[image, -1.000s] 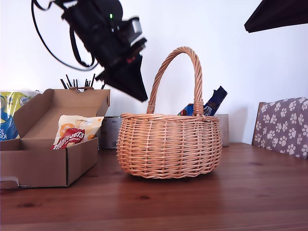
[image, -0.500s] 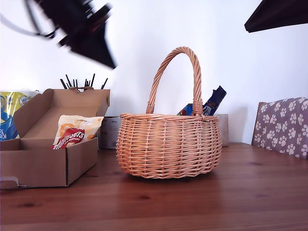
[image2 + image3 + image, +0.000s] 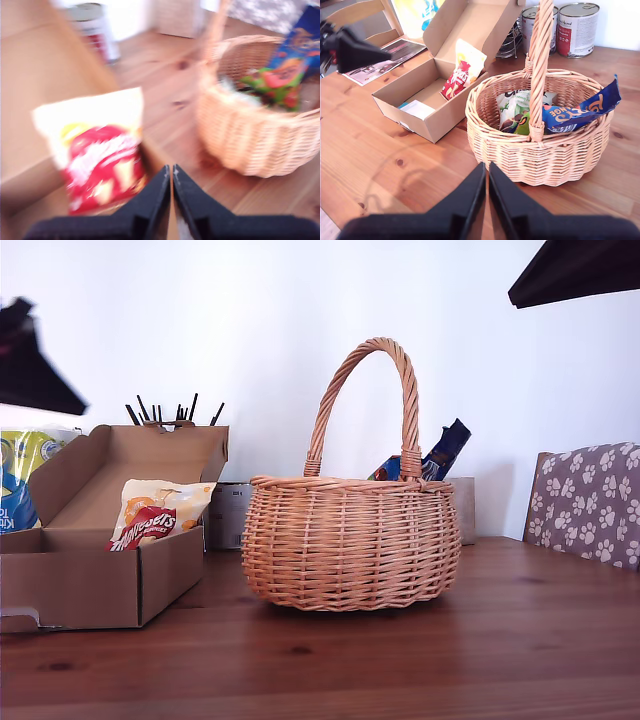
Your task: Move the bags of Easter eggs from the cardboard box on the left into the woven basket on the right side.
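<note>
The woven basket (image 3: 350,540) stands mid-table with a dark blue bag (image 3: 445,452) poking out. From the second wrist view it holds the dark blue bag (image 3: 585,110) and a pale green-white bag (image 3: 517,107). The cardboard box (image 3: 90,580), lid open, is at the exterior view's left. A cream-orange bag (image 3: 155,515) leans on its wall. My first gripper (image 3: 171,172), blurred, is shut and empty, above the box edge near that bag (image 3: 100,150). It shows at the exterior view's left edge (image 3: 75,405). My second gripper (image 3: 486,167) is shut and empty, high above the table in front of the basket.
A yellow and blue package (image 3: 25,475) stands behind the box. Tins (image 3: 577,27) and a wire rack (image 3: 170,412) line the wall. A paw-print chair back (image 3: 590,500) is at the exterior view's right, with a dark arm part (image 3: 580,270) above. A white card (image 3: 417,108) lies in the box.
My first arm has swung from above the basket's handle across to the exterior view's left edge, over the box. Basket, box and bags have not moved.
</note>
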Robot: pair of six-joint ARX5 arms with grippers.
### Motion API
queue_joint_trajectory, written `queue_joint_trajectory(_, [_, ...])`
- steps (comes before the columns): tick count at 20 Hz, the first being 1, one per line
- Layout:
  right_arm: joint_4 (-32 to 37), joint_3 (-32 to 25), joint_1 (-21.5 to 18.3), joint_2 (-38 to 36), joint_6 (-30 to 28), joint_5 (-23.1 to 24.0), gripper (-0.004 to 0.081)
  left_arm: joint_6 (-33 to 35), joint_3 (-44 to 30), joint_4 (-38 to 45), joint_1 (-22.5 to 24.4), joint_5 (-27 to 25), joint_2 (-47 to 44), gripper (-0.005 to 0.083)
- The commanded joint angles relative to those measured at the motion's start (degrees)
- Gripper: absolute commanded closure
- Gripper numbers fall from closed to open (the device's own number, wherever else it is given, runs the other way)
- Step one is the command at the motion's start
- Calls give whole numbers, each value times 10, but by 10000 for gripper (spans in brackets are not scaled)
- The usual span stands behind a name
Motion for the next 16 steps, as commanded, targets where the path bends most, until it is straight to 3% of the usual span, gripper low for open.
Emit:
queue_joint_trajectory(1, [2,1,3,0,-1,0,782,-2,-15,-3,-3,12,9,797])
queue_joint_trajectory(2, [2,1,3,0,-1,0,782,-2,-15,-6,-4,16,12,793])
queue_joint_trajectory(3, [0,1,3,0,-1,0,782,-3,-15,1,-7,28,20,715])
queue_joint_trajectory(6, [-2,1,3,0,-1,0,782,6,-15,58,-30,1,62,74])
queue_joint_trajectory(7, [-3,1,3,0,-1,0,782,20,-15,85,-38,-13,79,-8])
queue_joint_trajectory(12, [-11,1,3,0,-1,0,782,45,-5,232,-62,-83,177,-14])
queue_joint_trajectory(16, [-11,1,3,0,-1,0,782,43,37,257,-64,-119,256,-14])
